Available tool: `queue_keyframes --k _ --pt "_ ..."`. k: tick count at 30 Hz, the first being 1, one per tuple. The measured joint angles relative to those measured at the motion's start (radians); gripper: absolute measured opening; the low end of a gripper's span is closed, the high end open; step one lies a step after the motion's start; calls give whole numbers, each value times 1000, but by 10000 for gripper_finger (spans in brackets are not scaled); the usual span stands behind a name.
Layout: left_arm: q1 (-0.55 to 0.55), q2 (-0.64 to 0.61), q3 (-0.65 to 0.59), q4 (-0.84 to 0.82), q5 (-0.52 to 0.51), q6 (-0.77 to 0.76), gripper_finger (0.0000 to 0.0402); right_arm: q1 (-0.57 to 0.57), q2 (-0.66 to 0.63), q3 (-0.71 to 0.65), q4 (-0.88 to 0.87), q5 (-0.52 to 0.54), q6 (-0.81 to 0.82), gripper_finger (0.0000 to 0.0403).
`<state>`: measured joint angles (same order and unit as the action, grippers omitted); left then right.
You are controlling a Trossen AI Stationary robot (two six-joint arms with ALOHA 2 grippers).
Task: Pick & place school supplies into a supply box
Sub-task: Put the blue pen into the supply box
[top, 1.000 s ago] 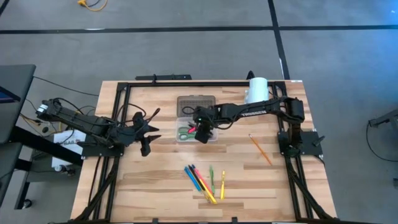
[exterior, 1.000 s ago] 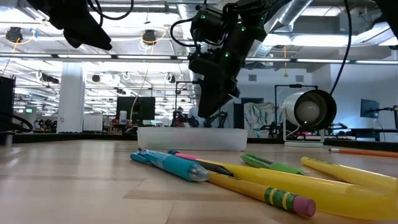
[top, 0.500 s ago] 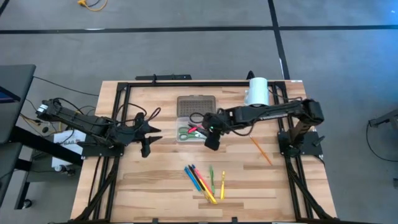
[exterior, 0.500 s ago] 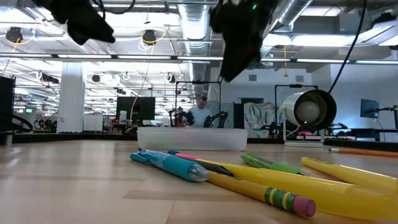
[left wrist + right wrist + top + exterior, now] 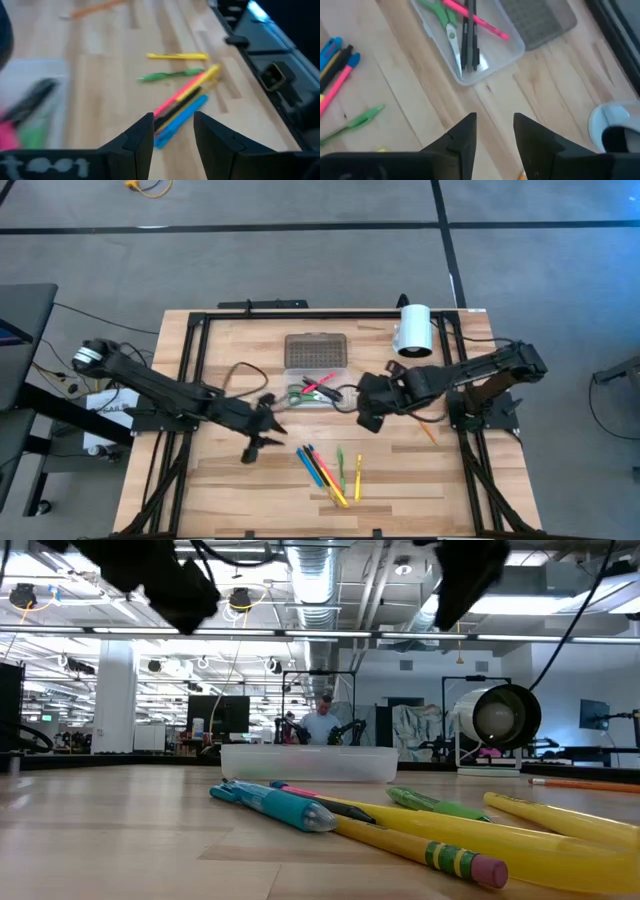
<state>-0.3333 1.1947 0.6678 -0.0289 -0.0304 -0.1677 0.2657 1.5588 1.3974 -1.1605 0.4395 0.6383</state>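
The clear supply box [image 5: 316,393] stands mid-table, its dotted grey lid [image 5: 316,348] flat beside it on the far side. Green-handled scissors [image 5: 446,24], a black marker [image 5: 470,35] and a pink pen [image 5: 477,20] lie inside. Blue, black, pink, yellow and green pens [image 5: 328,470] lie loose near the near edge; an orange pencil [image 5: 425,430] lies to the right. My left gripper [image 5: 258,443] is moving, open, just left of the loose pens [image 5: 180,102]. My right gripper [image 5: 368,417] hovers open, right of the box [image 5: 470,45].
A white cylinder [image 5: 414,328] lies at the far right of the table, next to the black frame rail. In the low view the loose pens [image 5: 290,805] lie in front of the box [image 5: 308,762]. Bare wood shows between the box and the pens.
My right gripper has drawn back from over the box toward the table's right and near side; the pink pen now lies in the box. My left gripper has swung from the table's left side toward the near edge and right, still moving toward the loose pens.
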Motion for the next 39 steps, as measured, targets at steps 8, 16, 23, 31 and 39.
queue_keyframes --k 8,16,23,31,39 --pt "3 305 36 159 167 36 127 120 -140 -168 -8 26 270 123" --pt "-7 518 205 157 217 161 127 276 -206 -305 -6 35 535 123" --pt "31 593 269 117 285 225 127 400 -196 -360 -10 44 709 123" --pt "42 654 269 72 291 264 127 505 -197 -407 -13 64 870 122" --pt "38 705 269 126 264 218 127 576 -197 -412 -19 64 963 121"
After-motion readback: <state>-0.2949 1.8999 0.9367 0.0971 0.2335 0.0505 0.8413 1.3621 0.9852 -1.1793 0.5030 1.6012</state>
